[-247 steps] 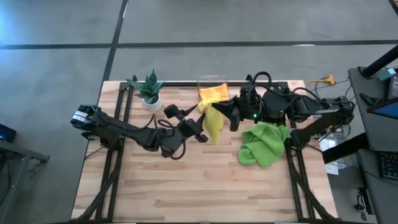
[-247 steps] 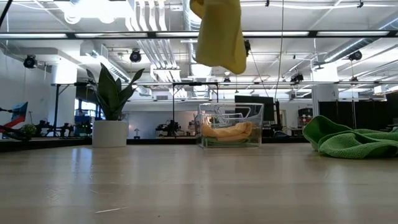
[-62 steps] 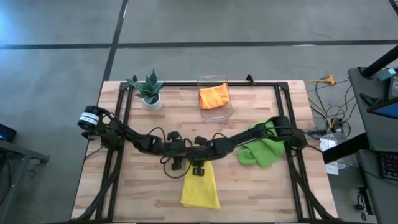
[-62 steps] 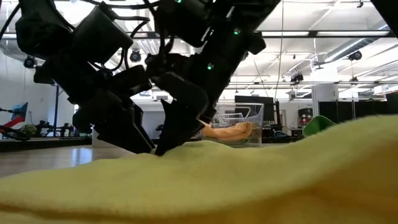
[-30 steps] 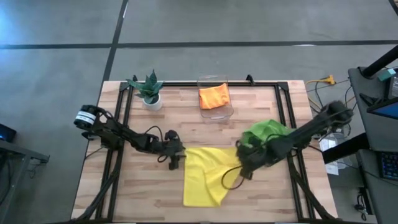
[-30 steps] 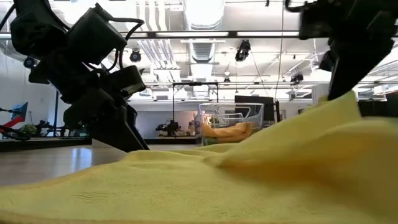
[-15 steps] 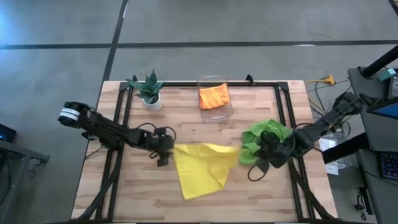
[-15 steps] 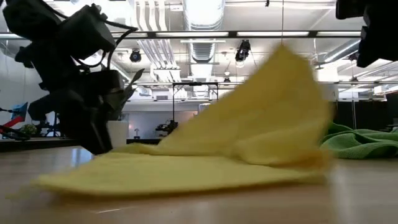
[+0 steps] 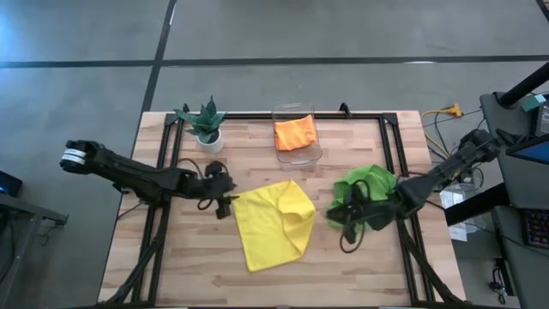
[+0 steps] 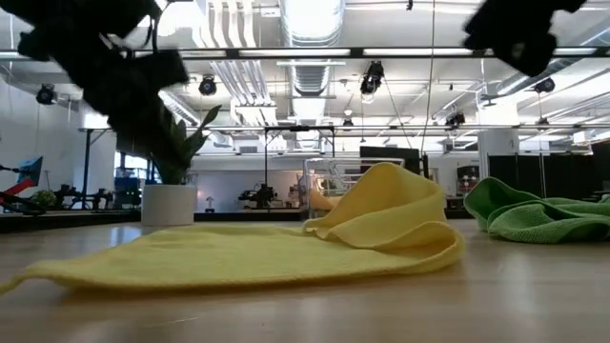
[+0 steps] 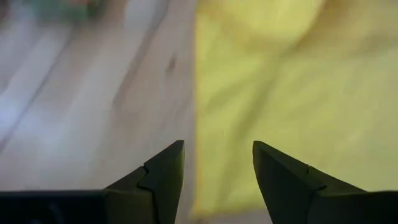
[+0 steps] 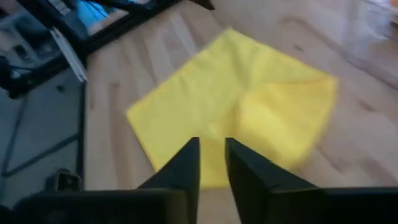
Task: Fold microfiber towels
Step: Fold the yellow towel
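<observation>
The yellow towel lies spread near the middle of the desk in the high view, mostly flat, with its right-hand corner flopped back over itself into a loose hump. It is laid out but not yet folded, so the step in hand looks like the flattening that comes before the first fold.

The left pincer sits at the towel's upper-left corner, just beside the cloth edge. In its wrist view the two fingers stand well apart with nothing between them, the towel edge lying just ahead. The right pincer is at the right of the towel, clear of it and close to the crumpled lime green towel. Its fingers show only a narrow gap and hold nothing.

An orange towel rests in the clear bin at the top centre, and a small potted plant stands at the upper left.

The next move probably calls for smoothing out the flopped corner, then taking two corners along one edge and carrying them across to the opposite edge.
</observation>
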Action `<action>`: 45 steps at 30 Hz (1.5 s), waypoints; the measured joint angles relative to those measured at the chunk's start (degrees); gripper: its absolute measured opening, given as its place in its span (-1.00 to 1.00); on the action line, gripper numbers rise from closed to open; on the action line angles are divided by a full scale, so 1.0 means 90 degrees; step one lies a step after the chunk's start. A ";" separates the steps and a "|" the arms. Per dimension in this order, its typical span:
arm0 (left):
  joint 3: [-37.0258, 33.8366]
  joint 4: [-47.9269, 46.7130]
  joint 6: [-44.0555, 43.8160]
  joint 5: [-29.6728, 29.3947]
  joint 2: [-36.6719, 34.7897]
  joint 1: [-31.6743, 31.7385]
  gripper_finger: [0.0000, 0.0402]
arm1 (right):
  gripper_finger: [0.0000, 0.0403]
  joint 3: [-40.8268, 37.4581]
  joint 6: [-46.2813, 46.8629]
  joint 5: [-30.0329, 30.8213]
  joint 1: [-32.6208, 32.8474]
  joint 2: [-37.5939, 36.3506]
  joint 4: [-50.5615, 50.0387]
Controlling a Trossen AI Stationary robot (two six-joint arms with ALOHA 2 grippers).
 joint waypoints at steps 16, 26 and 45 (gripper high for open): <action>0.0597 0.1513 -0.1621 0.0959 0.1933 -0.1167 -0.13 | -0.02 0.1587 -0.1726 -0.1676 -0.0863 0.4393 0.2175; 0.1149 0.1557 -0.1993 0.1390 0.3343 -0.1370 -0.13 | -0.06 0.3510 -0.2375 -0.2335 -0.1700 0.5785 -0.0806; 0.0124 0.0448 -0.1936 0.1489 0.2494 -0.1564 -0.13 | -0.95 0.2821 -0.1143 -0.2718 -0.1147 0.3906 -0.3714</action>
